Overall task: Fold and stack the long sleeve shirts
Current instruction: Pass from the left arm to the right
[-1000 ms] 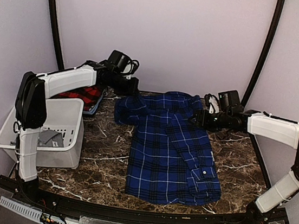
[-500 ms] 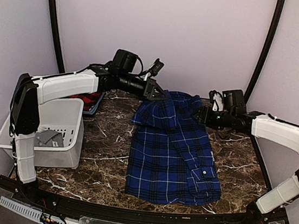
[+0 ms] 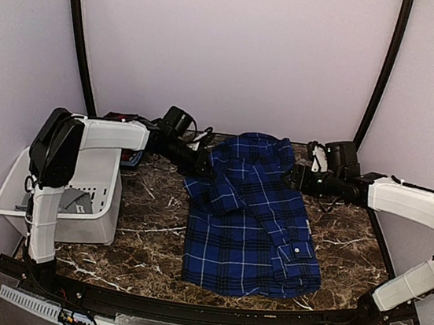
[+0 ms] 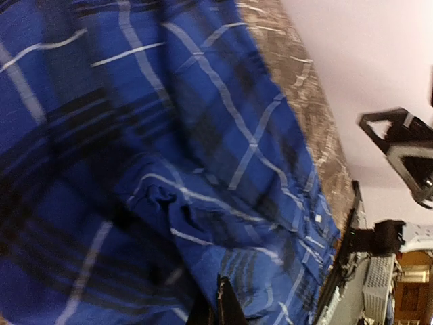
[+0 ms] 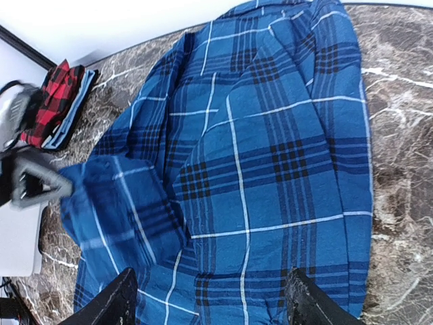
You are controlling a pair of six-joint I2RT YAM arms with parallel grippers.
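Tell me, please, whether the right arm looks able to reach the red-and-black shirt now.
Probably not: the red-and-black shirt lies far left, beyond the blue shirt and left arm, opposite the right gripper.

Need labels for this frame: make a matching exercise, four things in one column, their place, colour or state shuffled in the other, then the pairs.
1. blue shirt
2. red shirt
3. bin
4. right end effector

A. open, over blue cloth
B. white, left side of the table
C. spread across the middle
D. far left corner

Pairs: 1-C, 2-D, 3-B, 4-A
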